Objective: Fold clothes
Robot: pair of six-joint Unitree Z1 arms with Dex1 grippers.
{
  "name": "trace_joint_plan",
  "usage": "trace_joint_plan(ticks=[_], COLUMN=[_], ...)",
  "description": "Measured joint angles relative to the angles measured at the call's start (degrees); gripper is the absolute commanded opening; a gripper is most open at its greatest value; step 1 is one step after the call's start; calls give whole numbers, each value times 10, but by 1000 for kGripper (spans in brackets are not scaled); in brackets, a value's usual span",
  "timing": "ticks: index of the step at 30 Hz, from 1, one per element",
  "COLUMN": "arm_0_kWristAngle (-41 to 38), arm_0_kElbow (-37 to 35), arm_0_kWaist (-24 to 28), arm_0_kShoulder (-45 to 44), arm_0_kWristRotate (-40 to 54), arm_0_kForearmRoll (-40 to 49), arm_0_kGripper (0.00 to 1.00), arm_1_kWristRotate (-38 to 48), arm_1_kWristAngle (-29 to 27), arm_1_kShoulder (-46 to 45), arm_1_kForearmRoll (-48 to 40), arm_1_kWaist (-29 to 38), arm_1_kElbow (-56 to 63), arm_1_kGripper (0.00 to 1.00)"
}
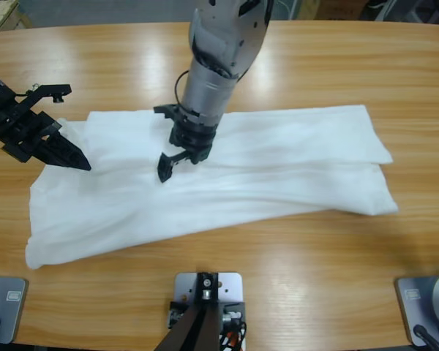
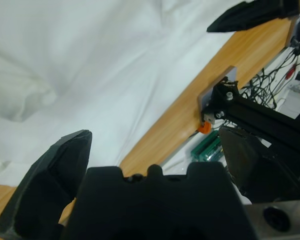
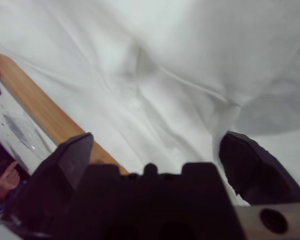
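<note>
**T-shirt** [image 1: 293, 161]: white, lying spread lengthwise across the middle of the wooden table [image 1: 314, 278]. It is lying flat but rumpled, with long soft creases running along it. Its right end is showing two layers, the upper edge sitting a little inside the lower. Its left end is widening and draping toward the table's near edge. No chest mark is showing.

**Left gripper** [image 1: 181, 164]: reaching in from the left edge, with its tips sitting over the T-shirt's left end, near the upper left corner of the cloth. Its black jaws are standing wide apart and are gripping nothing. In its wrist view the gripper [image 2: 155, 132] is looking across the white cloth [image 2: 90, 60] toward the strip of table [image 2: 180, 110] just beyond the shirt's hem.

**Right gripper** [image 1: 80, 162]: coming down from the top middle on its silver arm and hanging over the T-shirt's left-centre area. In its wrist view the gripper [image 3: 157, 140] is showing its jaws spread wide, with nothing between them and creased fabric [image 3: 190, 50] filling the space ahead. I cannot tell whether the tips are touching the cloth.

**Person's hand** [image 3: 2, 180]: showing small in the right wrist view, beyond the table edge [image 3: 35, 100], well apart from the T-shirt.
</note>
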Motion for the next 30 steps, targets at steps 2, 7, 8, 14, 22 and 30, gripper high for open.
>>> trace_joint_plan(ticks=[2,7,8,14,22,30], arm_0_kWristAngle=[0,0,0,0,10,28], arm_0_kElbow=[0,0,0,0,9,43], arm_0_kWaist=[0,0,0,-1,-1,43], arm_0_kShoulder=[0,0,0,0,-11,-102], arm_0_kWristRotate=[0,0,0,0,-8,-39], arm_0_kForearmRoll=[-1,-1,-1,-1,-12,-46], arm_0_kGripper=[1000,1000,1000,1000,1000,1000], arm_1_kWristRotate=[0,6,10,48,68,84], arm_1_kWristAngle=[0,0,0,-17,-121,-200], arm_1_kShoulder=[0,-2,-3,-61,-166,-361], arm_1_kForearmRoll=[0,-3,-7,-79,-82,-63], arm_1_kWaist=[3,13,14,17,25,-45], arm_1_kElbow=[2,19,28,140,196,316], arm_1_kGripper=[1000,1000,1000,1000,1000,1000])
